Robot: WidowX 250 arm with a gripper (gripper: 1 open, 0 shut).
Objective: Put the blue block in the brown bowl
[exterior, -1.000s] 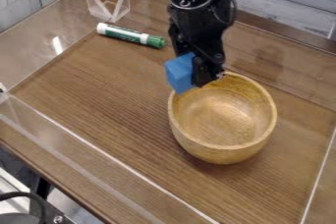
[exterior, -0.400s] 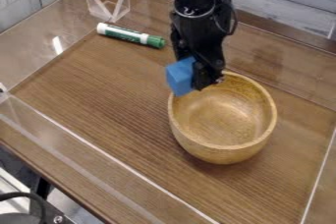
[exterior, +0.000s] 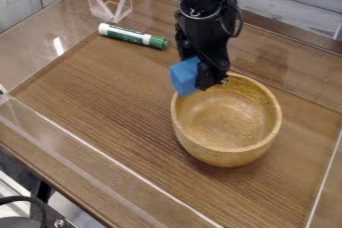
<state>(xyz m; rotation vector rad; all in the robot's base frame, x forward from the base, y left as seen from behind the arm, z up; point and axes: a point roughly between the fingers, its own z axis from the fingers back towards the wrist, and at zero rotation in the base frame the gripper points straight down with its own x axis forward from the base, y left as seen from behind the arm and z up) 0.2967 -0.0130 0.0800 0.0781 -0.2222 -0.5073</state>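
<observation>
The blue block [exterior: 185, 77] hangs just above the left rim of the brown bowl [exterior: 227, 122], tilted a little. My gripper [exterior: 202, 75] comes down from above on the black arm and is shut on the block, its dark fingers [exterior: 211, 70] pressed against the block's right side. The light wooden bowl sits on the table right of centre, and its inside shows nothing in it.
A green-and-white marker [exterior: 132, 37] lies on the table at the back left. A clear plastic stand [exterior: 112, 7] is behind it. Low transparent walls [exterior: 40, 122] ring the wooden table [exterior: 94, 92].
</observation>
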